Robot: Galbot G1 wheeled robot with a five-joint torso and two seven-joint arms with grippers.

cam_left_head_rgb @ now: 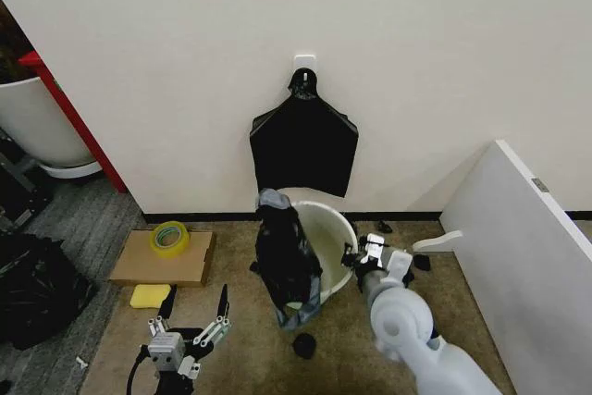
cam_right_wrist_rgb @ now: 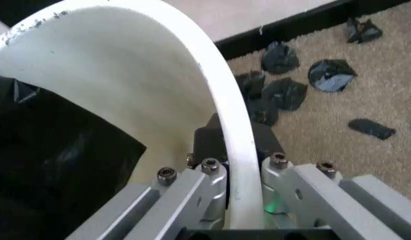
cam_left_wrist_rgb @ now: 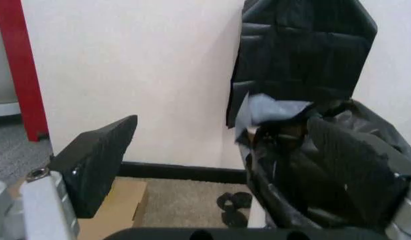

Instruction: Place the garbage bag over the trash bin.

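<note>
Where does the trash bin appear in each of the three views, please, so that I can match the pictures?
Head view: the trash bin stands at centre, by the wall, with the right hand clamped on its rim.
Left wrist view: I cannot make the bin out; the garbage bag covers that spot.
Right wrist view: its white rim arcs from upper left down between the hand's fingers.
Shared landmark: the garbage bag, draped on the bin's side nearest the left hand.

Trash bin point(cam_left_head_rgb: 335, 228): its left rim and lower wall are hidden behind the draped garbage bag point(cam_left_head_rgb: 285, 261).
Right gripper point(cam_right_wrist_rgb: 242, 155): one finger is inside the wall, tip visible.
Black scraps point(cam_right_wrist_rgb: 275, 75): on the carpet, too small to identify.
</note>
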